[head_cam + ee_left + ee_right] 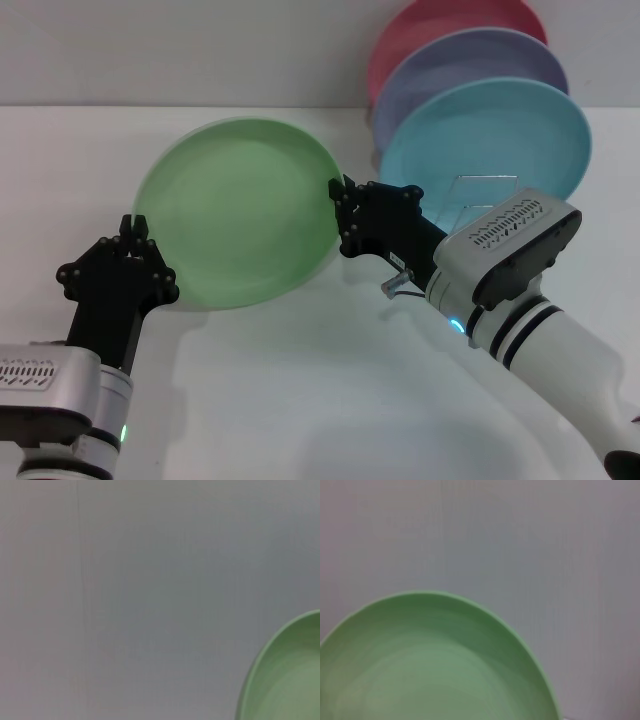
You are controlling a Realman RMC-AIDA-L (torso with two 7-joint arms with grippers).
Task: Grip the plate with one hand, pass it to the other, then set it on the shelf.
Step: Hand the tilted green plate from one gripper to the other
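The light green plate [240,215] lies on the white table with its face toward me. My right gripper [340,215] is shut on its right rim; the right wrist view shows the plate [430,665] close up. My left gripper [137,240] is at the plate's lower left rim; I cannot tell whether it touches. The left wrist view shows only an edge of the plate [287,675], off to one side. The wire shelf [487,192] stands behind my right gripper, partly hidden.
A turquoise plate [490,135], a lavender plate [470,65] and a pink plate [440,25] stand upright in the shelf at the back right. The white table [300,400] reaches to a pale wall behind.
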